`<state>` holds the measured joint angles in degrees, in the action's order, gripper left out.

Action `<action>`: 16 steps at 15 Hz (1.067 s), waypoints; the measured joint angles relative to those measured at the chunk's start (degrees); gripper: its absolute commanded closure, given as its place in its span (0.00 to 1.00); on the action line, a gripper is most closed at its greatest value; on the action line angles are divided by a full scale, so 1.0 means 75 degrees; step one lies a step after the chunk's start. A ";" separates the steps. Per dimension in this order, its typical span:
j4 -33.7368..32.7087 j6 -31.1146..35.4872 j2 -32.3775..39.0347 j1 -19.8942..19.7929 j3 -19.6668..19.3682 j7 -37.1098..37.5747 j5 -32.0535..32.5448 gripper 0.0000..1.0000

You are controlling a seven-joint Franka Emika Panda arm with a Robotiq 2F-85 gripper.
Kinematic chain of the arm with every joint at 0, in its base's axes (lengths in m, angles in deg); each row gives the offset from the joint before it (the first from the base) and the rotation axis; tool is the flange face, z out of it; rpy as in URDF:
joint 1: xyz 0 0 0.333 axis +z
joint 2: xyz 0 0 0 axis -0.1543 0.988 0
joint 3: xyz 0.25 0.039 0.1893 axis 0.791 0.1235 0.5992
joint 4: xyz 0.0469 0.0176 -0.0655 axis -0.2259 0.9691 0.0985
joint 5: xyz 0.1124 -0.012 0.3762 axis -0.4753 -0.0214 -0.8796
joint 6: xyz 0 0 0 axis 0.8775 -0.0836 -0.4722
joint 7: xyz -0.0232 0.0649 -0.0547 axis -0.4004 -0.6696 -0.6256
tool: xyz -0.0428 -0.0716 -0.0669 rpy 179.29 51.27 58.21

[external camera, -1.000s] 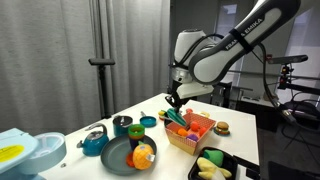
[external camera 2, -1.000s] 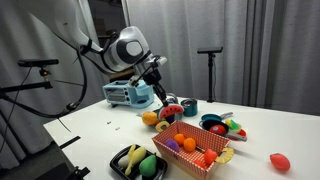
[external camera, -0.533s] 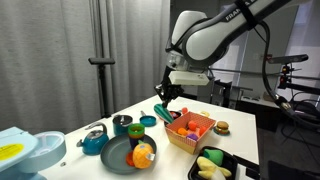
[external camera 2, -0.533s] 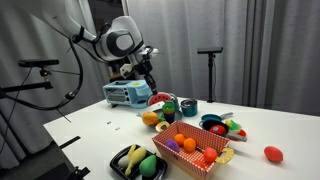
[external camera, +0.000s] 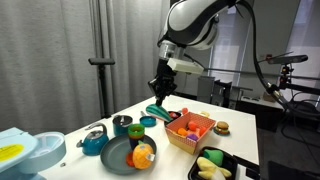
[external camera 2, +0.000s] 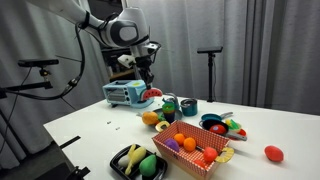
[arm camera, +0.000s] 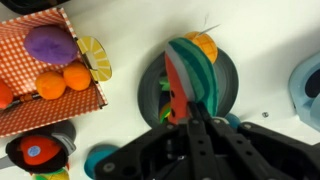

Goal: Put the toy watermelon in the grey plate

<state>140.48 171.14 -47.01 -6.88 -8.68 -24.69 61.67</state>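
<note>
My gripper [external camera: 160, 95] is shut on the toy watermelon [external camera: 157, 111], a slice with green rind and red flesh, and holds it high above the table. It shows the same way in both exterior views: the gripper [external camera 2: 147, 82] with the watermelon [external camera 2: 152, 95] below it. In the wrist view the watermelon [arm camera: 185, 72] sits between my fingers, in the gripper [arm camera: 188, 104], right over the grey plate [arm camera: 150, 95]. The grey plate [external camera: 117, 157] lies at the table's near end and has a round orange toy fruit [external camera: 143, 154] on it.
A red checkered basket [external camera: 190, 131] of toy fruit stands beside the plate, as in the wrist view [arm camera: 45, 85]. A black tray [external camera: 212, 166] holds yellow and green toys. A teal kettle, a teal pot and a small teal pan [external camera: 94, 143] stand near the plate. A red toy [external camera 2: 271, 153] lies apart.
My gripper has risen from just above the basket and swung toward the plate side, carrying the toy watermelon with it. Nothing on the table has moved except the red toy lying apart, which has shifted slightly.
</note>
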 measured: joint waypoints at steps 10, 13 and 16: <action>-0.1276 -0.1237 0.1233 0.0068 0.0274 -0.2252 0.0930 1.00; -0.1302 -0.0820 0.1241 0.0192 0.0411 -0.2166 0.1281 1.00; -0.1301 -0.0310 0.1251 0.0283 0.0471 -0.1619 0.1280 1.00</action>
<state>130.72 168.81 -37.63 -4.76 -5.15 -36.83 71.27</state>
